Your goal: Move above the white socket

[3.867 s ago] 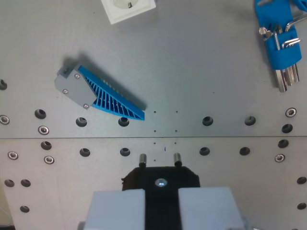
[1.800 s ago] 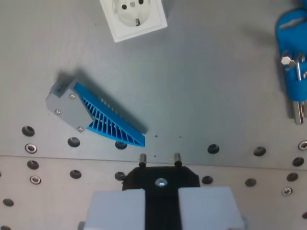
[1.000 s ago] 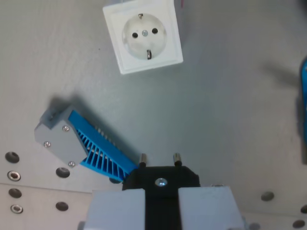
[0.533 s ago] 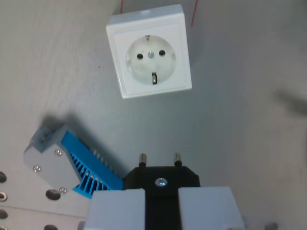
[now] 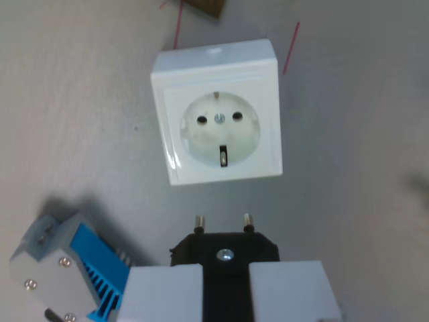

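The white socket point(image 5: 218, 113) lies face up on the grey table, in the upper middle of the wrist view, slightly rotated. My gripper point(image 5: 225, 282) is at the bottom middle, shut on a black plug point(image 5: 224, 249) whose two metal pins point toward the socket. The pin tips end just short of the socket's near edge in the picture. The plug is above the table, not in the socket.
A grey and blue finned part point(image 5: 64, 272) lies at the bottom of the wrist view's left, partly cut off by the frame. Thin red lines on the table and a brown object point(image 5: 204, 5) show at the top edge beyond the socket.
The camera has moved forward toward the socket, which now sits lower and larger in view. The blue finned part has slid to the bottom left; the hole rows and blue tool have left the frame.
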You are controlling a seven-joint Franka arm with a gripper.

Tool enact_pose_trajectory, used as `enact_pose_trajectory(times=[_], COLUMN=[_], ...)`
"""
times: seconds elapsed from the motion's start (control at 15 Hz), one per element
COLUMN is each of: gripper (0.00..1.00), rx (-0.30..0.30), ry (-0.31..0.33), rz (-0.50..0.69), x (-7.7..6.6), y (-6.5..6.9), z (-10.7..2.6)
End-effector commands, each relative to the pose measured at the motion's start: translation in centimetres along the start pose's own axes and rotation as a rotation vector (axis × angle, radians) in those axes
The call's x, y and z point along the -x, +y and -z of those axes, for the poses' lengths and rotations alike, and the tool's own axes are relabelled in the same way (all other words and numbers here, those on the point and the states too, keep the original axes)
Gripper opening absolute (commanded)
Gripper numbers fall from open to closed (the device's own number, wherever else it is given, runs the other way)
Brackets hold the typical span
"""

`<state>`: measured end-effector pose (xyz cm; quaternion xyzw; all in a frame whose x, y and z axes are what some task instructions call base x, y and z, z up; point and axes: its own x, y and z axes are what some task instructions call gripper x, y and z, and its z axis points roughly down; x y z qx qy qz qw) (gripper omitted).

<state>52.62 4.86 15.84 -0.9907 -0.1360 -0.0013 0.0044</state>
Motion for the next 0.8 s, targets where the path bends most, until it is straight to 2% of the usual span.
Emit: enact_pose_trajectory(times=[0.07, 0.4, 0.8], gripper=[0.0, 0.0, 0.0], rx=[-0.036, -0.036, -0.034], ry=[0.018, 0.01, 0.012], rz=[0.069, 0.074, 0.064], x=[-1.0, -1.6, -1.8], y=[0.0, 0.0, 0.0], z=[-1.4, -3.6, -4.8])
